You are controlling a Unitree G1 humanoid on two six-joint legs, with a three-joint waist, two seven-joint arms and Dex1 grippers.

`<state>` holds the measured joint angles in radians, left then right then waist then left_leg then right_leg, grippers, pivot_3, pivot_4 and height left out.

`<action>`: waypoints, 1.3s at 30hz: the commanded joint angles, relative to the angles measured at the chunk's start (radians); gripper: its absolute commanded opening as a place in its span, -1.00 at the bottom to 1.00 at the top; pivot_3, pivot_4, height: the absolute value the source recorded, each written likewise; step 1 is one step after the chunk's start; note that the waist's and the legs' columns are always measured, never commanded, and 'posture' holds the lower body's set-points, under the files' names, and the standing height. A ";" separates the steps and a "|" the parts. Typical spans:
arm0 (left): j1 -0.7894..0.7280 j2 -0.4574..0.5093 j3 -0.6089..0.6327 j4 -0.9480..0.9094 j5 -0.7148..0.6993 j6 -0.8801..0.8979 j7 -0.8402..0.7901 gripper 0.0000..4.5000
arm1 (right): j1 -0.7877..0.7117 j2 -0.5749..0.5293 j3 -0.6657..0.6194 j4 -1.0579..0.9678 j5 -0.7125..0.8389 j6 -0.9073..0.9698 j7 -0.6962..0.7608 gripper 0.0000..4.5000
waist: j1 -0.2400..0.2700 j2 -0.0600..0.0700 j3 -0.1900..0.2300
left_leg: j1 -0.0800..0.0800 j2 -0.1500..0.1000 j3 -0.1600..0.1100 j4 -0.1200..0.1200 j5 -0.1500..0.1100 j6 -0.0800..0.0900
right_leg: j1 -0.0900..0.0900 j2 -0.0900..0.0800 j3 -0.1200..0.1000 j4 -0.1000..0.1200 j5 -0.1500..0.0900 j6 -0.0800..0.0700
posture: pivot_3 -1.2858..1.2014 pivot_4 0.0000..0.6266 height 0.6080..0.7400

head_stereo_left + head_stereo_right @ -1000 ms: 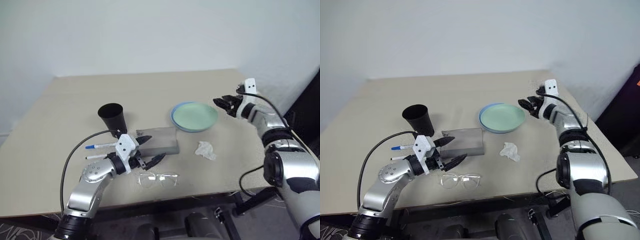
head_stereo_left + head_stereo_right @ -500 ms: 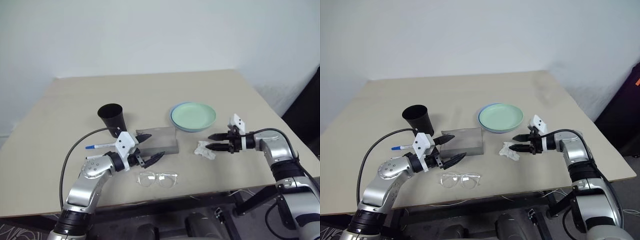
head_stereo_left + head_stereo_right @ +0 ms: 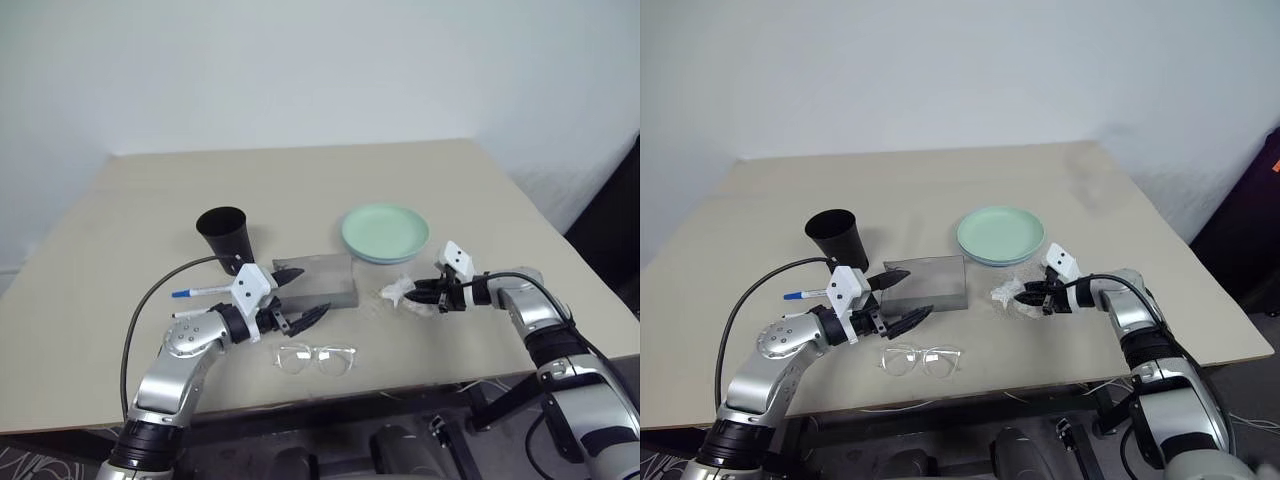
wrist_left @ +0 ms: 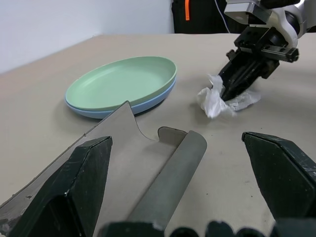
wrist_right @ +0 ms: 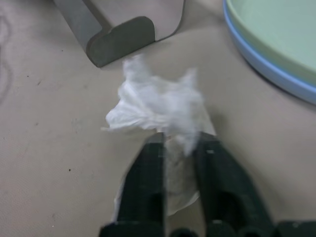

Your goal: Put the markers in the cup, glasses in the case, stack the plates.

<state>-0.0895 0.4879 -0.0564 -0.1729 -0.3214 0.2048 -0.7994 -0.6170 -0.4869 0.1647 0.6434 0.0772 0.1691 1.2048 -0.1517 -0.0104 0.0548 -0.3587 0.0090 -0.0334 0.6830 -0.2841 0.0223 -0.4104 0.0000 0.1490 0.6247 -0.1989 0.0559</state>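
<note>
Plates (image 3: 386, 233) come first in the tally: two of them, the mint green one sitting on the light blue one at the far right of the table (image 3: 300, 180), so I judge the stacking done. Everything else is still open. Two markers (image 3: 197, 292) lie flat on the table at the left, near the single black cup (image 3: 224, 235), which stands upright just beyond them; neither marker is in it. One pair of glasses (image 3: 316, 359) rests near the front edge, just this side of the one grey case (image 3: 325, 280), which lies in the middle between cup and plates; the glasses are outside it.

One crumpled white tissue (image 5: 158, 106) sits to the right of the case and just in front of the plates. The right gripper (image 5: 180, 143) has its two black fingers pinched nearly together on the near edge of that tissue, which bunches up between them. The left gripper (image 3: 295, 297) hovers over the near left corner of the case with its fingers spread wide, holding nothing.

By my reckoning one of three jobs is finished, with the markers and the glasses both left to do.
</note>
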 commanded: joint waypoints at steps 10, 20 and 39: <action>-0.010 0.006 0.013 -0.023 0.006 -0.019 0.000 1.00 | -0.220 0.049 -0.133 0.062 0.080 0.003 -0.127 -1.00 | -0.001 0.000 0.000 | 0.001 0.000 0.000 0.000 0.000 0.000 | 0.000 0.000 0.000 0.000 0.000 -0.001 | 0.03 -1.00 1.00; -0.016 -0.002 0.011 -0.021 0.015 -0.023 0.007 1.00 | -0.416 0.160 -0.149 0.444 -0.024 -0.162 -0.468 -0.82 | -0.001 0.000 0.000 | -0.001 0.000 0.000 -0.001 0.000 0.000 | -0.001 -0.001 0.000 -0.001 0.001 0.000 | 0.03 -1.00 1.00; -0.100 0.186 -0.047 0.008 -0.005 0.019 -0.249 1.00 | -0.246 0.082 -0.160 0.181 0.106 -0.090 0.042 0.01 | -0.002 0.001 0.000 | 0.000 0.000 -0.002 -0.002 0.000 0.000 | 0.000 0.000 -0.002 -0.001 0.000 0.000 | 0.03 -1.00 1.00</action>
<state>-0.1637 0.6527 -0.0877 -0.1575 -0.3108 0.2246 -0.9791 -0.8711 -0.3884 -0.0028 0.9184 0.1391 0.0346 1.1690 -0.1534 -0.0093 0.0548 -0.3589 0.0090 -0.0356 0.6814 -0.2841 0.0223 -0.4104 0.0001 0.1468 0.6241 -0.1986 0.0557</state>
